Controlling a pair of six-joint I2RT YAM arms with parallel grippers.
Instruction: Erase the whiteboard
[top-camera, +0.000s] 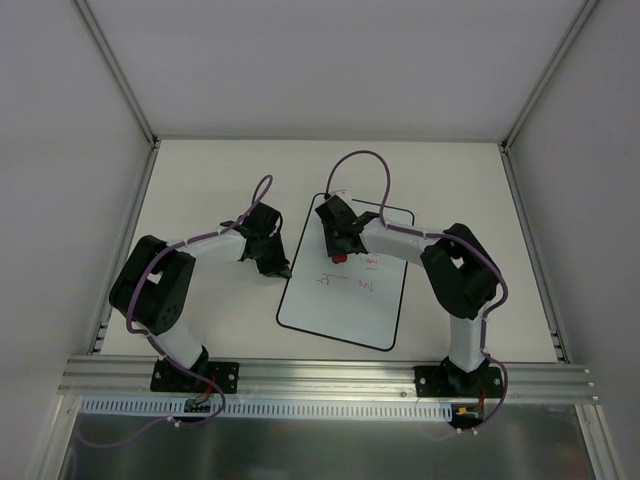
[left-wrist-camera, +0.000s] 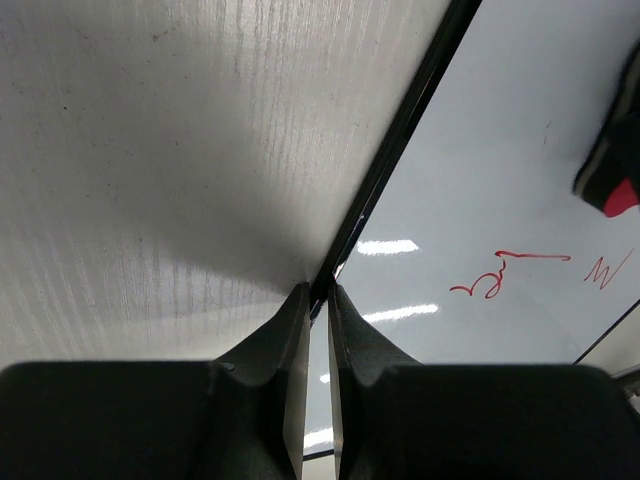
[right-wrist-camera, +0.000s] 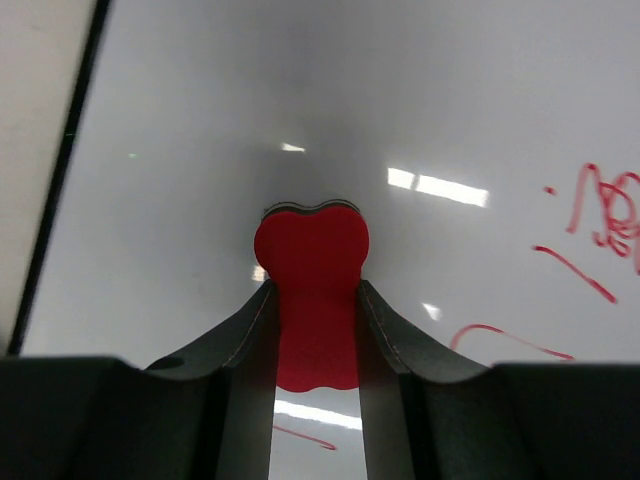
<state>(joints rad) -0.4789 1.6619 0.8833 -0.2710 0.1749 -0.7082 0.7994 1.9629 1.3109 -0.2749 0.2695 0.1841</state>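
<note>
Pinching a small red eraser block (right-wrist-camera: 312, 245), the right gripper (right-wrist-camera: 312, 288) sets it on the large flat white whiteboard (top-camera: 345, 312), near red handwritten marks (right-wrist-camera: 600, 215). The left gripper (left-wrist-camera: 318, 290), fingers nearly pressed together, meets the board's thin black left border. The board lies flat on the pale table (top-camera: 210, 180) between both arms.

Both arms share one build: the left arm (top-camera: 165, 290) and the right arm (top-camera: 460, 270) have white tubular links between bulky black joint housings; a purple cable (top-camera: 362, 158) runs along each, looping free near the wrist; black base plates (top-camera: 195, 377) carry them; the left gripper (top-camera: 283, 270) and right gripper (top-camera: 340, 256) are black; their fingers (left-wrist-camera: 280, 350) are matte, tapering, with pale inner faces.
</note>
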